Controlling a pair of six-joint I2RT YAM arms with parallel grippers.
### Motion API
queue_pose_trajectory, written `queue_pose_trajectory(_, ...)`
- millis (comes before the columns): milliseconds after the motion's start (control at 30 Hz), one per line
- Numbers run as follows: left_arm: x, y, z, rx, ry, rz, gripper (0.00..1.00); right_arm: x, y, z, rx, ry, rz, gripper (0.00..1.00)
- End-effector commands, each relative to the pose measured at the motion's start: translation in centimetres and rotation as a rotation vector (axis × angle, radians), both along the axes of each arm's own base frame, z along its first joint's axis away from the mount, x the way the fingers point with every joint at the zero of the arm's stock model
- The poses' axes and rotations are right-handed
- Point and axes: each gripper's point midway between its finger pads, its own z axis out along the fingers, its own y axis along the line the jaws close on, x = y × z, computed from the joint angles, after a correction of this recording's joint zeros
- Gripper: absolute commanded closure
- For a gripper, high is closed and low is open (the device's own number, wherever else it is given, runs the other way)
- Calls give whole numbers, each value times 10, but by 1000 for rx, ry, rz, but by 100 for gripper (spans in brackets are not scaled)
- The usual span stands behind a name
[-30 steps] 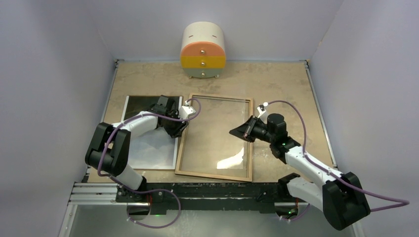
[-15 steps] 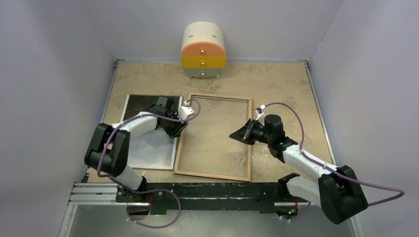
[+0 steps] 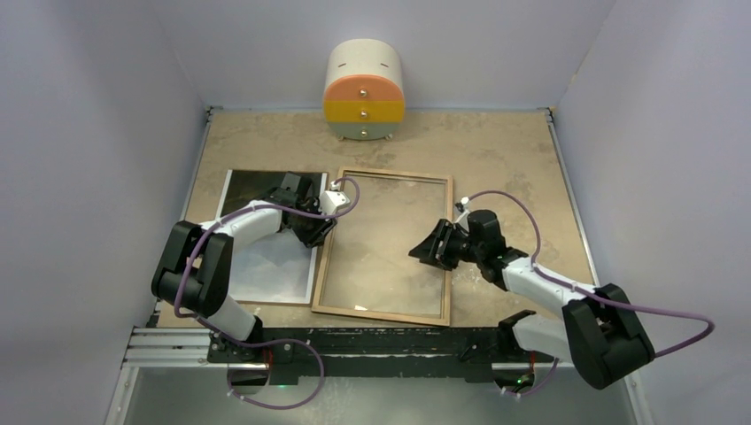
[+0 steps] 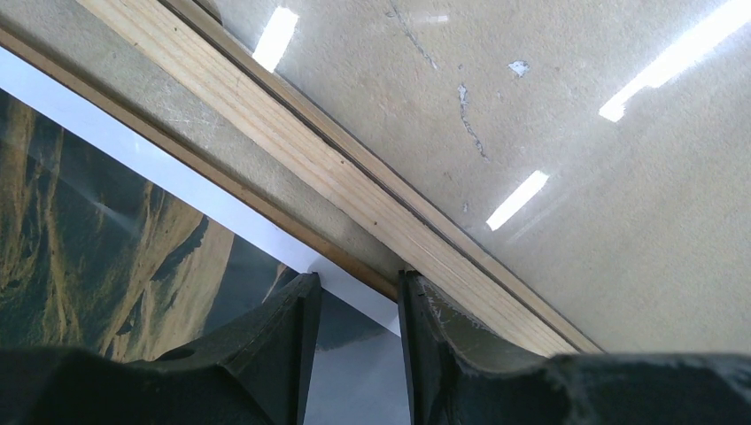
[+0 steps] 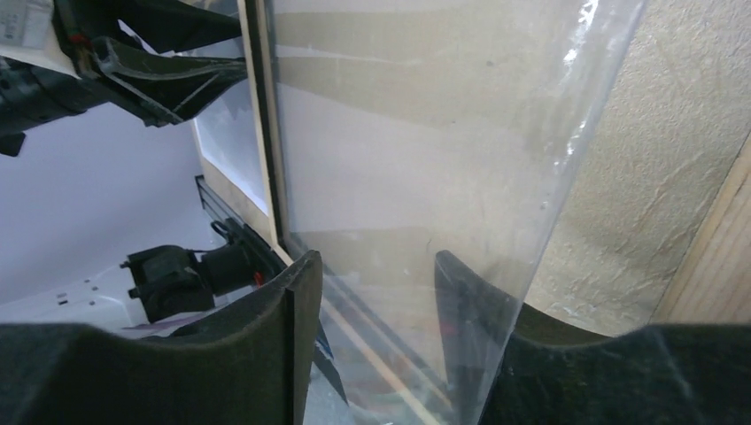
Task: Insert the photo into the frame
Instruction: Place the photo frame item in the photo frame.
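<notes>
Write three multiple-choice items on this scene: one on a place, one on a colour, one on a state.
1. Where does the photo lie?
A. Left of the frame, outside it.
B. Inside the frame.
C. Right of the frame.

2. What colour is the top drawer of the cabinet?
A. Blue.
B. Orange.
C. Black.

3. How does the photo lie?
A. White back up.
B. Rolled into a tube.
C. Picture side up.

Key:
1 A: the top view shows the photo beside the frame's left rail.
2 B: the uppermost drawer front is orange, above a yellow one.
3 C: the left wrist view shows the mountain landscape facing up.
</notes>
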Motion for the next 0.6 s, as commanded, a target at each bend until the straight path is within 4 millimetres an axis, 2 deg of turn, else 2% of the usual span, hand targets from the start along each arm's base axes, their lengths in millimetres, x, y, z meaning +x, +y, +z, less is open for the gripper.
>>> queue_pose_trajectory(0,-3,-10,5,-49,-14,-32,60,5,2,4,-26,-60,41,42)
queue_pose_trajectory(100,-4,-10,4,-48,-11,-31,60,8,-2,4,-75,-74,46,26)
queue_pose_trajectory(233,-4,-10,4,-49,-9,-32,60,18,-9,4,-158,-107,51,10)
queue_pose_trajectory(367,-4,-10,3,-50,-6,-32,60,23,-16,-2,-237,-93,52,3)
queue_pose_trajectory(567,-4,-11,3,-50,-4,-33,60,23,-30,-12,-339,-54,40,1)
